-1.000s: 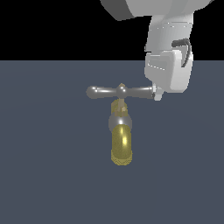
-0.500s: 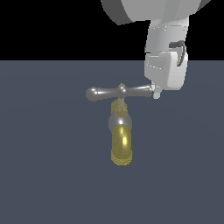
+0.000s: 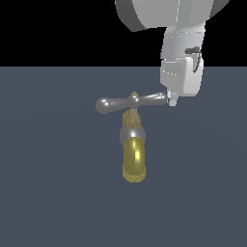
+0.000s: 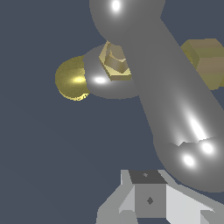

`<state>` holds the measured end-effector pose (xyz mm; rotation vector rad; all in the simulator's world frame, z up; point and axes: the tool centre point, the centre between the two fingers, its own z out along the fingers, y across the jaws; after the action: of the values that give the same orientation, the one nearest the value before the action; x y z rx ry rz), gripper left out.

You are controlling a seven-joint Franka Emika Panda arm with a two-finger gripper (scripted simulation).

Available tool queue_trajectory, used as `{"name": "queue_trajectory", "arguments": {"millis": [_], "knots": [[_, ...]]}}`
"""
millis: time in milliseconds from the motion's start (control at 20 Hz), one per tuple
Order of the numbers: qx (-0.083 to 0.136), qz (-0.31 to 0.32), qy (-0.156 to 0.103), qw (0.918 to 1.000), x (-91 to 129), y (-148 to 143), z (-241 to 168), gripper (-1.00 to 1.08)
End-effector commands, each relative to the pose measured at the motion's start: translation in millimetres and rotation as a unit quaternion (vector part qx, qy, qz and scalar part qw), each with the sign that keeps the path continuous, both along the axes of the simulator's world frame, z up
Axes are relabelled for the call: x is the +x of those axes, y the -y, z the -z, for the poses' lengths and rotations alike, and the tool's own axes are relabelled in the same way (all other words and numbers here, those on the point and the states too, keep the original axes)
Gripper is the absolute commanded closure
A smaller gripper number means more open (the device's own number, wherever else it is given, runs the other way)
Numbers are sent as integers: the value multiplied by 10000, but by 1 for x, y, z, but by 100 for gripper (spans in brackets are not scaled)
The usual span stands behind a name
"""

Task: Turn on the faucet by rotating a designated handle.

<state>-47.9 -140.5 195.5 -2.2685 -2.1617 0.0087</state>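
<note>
Contact shows where our hand (image 3: 172,100) meets the handle (image 3: 131,102) at its end on the exterior view's right; how far open we cannot tell. Below hangs the faucet (image 3: 133,153) over the grey surface (image 3: 48,183), crossbar lying left to right, spout pointing down.

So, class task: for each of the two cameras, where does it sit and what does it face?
Exterior view: off the arm, facing the faucet head-on; white gripper at the handle end on that view's right.
Wrist view: on the wrist, close above the handle; a grey fingertip shows.
Shared: handle, brass spout.
</note>
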Motion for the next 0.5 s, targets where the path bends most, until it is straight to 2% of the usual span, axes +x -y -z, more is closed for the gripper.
{"name": "queue_trajectory", "arguments": {"millis": [0, 100, 150, 450], "knots": [[-11, -51, 49, 10000, 12, -3, -2, 108], [-11, -51, 49, 10000, 14, -3, -2, 108], [-7, 23, 2, 10000, 7, 4, 0, 108], [-7, 2, 14, 10000, 28, -11, 0, 108]]}}
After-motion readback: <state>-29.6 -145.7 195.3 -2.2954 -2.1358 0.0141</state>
